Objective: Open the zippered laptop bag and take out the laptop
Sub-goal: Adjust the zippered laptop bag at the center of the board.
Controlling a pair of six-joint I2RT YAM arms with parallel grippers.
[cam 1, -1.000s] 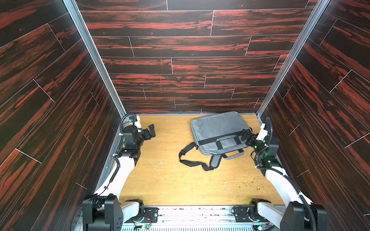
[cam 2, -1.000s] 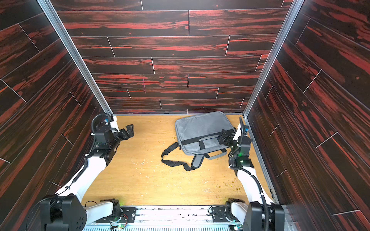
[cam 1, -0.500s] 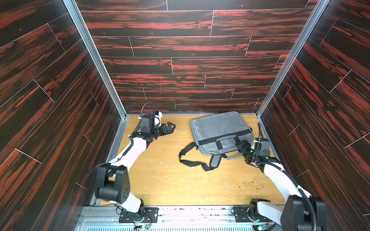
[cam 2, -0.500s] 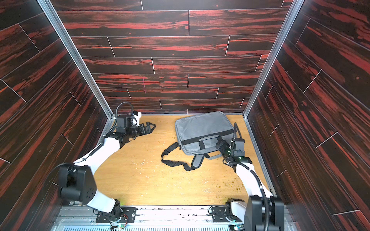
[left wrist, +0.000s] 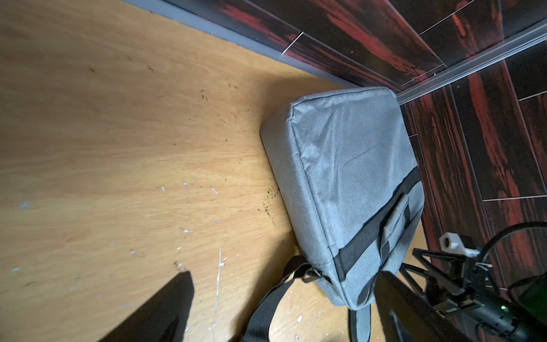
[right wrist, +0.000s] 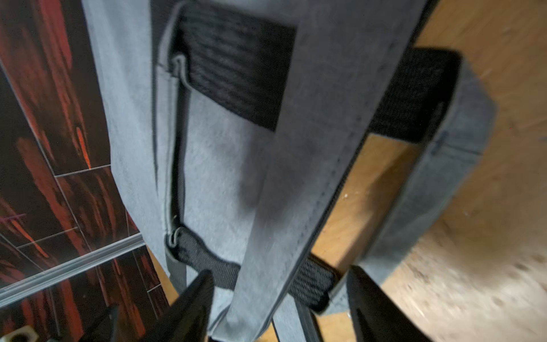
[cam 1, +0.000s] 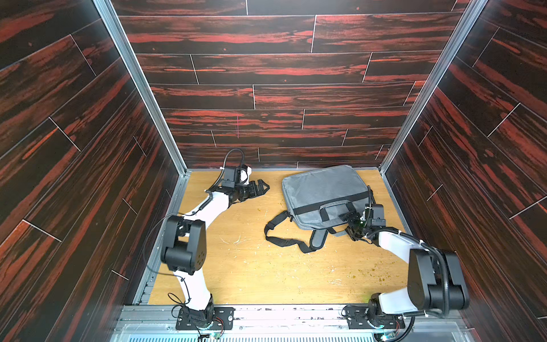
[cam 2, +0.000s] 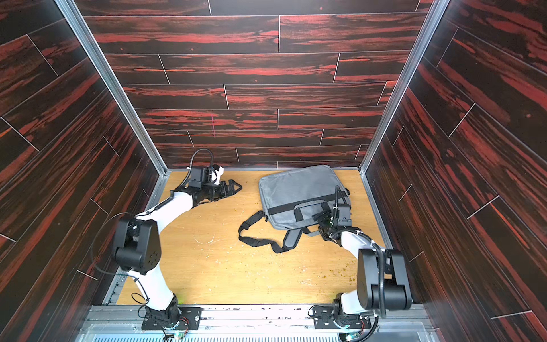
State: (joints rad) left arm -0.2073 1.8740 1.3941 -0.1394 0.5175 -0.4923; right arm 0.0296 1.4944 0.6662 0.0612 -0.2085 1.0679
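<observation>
Right hand (right wrist: 278,275) is straddling the grey strap (right wrist: 266,192) of the bag (cam 1: 322,189), fingers apart on either side; left hand (cam 1: 264,186) is hovering wide open, holding nothing.

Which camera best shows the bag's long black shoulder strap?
Both top views: the shoulder strap lies in a full loop beside the bag. The left wrist view catches only one end; the right wrist view, close on the bag's grey fabric, does not clearly show it.
</observation>
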